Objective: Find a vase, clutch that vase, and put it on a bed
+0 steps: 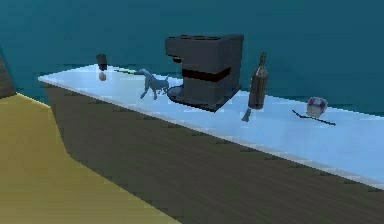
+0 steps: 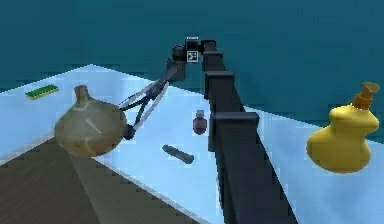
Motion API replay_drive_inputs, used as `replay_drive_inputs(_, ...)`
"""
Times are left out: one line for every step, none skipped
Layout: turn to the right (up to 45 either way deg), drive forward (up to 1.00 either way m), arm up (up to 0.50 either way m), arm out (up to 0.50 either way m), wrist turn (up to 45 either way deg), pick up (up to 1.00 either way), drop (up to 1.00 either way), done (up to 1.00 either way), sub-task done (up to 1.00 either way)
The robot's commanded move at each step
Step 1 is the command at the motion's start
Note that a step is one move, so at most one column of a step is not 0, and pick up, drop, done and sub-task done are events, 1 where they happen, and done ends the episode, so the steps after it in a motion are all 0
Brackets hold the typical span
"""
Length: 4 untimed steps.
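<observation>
In the forward view, a long desk [image 1: 300, 140] with a pale blue top and a dark wooden front runs in front of a teal wall, and yellow floor [image 1: 40, 160] lies before the desk's left end. On that left end stands a small dark cup [image 1: 101, 66]. Partway toward the desk's middle is a small grey animal figure [image 1: 153, 84], and at the middle sits a dark coffee machine [image 1: 205, 70]. Just right of the middle a brown bottle [image 1: 259, 82] stands upright with a small grey utensil [image 1: 246, 115] beside it. Toward the desk's right end lies a round reddish and pale thing [image 1: 317, 105].

In the arm side view, the dark arm [image 2: 235, 150] stretches out over the desk [image 2: 290, 150], and the tool [image 2: 126, 120] slants down toward the desk's near left edge. A round brown vase [image 2: 88, 125] with a short neck sits right at the fingertips there. The tool is clenched and grasps the brown vase. A yellow vase [image 2: 345, 135] stands on the desk's right part, well apart from the brown one. A flat green thing [image 2: 40, 92] lies at the desk's far left. Near the desk's middle are a small dark red thing [image 2: 200, 122] and a grey cylinder [image 2: 178, 152].
</observation>
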Motion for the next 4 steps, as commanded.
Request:
replay_drive_inputs(0.0, 0.0, 0.0, -0.46, 0.0, 0.0, 0.0, 0.0, 0.0)
replay_drive_inputs(-45.0, 0.0, 0.0, 0.0, 0.0, 0.0, 0.0, 0.0, 0.0)
replay_drive_inputs(-45.0, 0.0, 0.0, 0.0, 0.0, 0.0, 0.0, 0.0, 0.0)
replay_drive_inputs(-24.0, 0.0, 0.0, 0.0, 0.0, 0.0, 0.0, 0.0, 0.0)
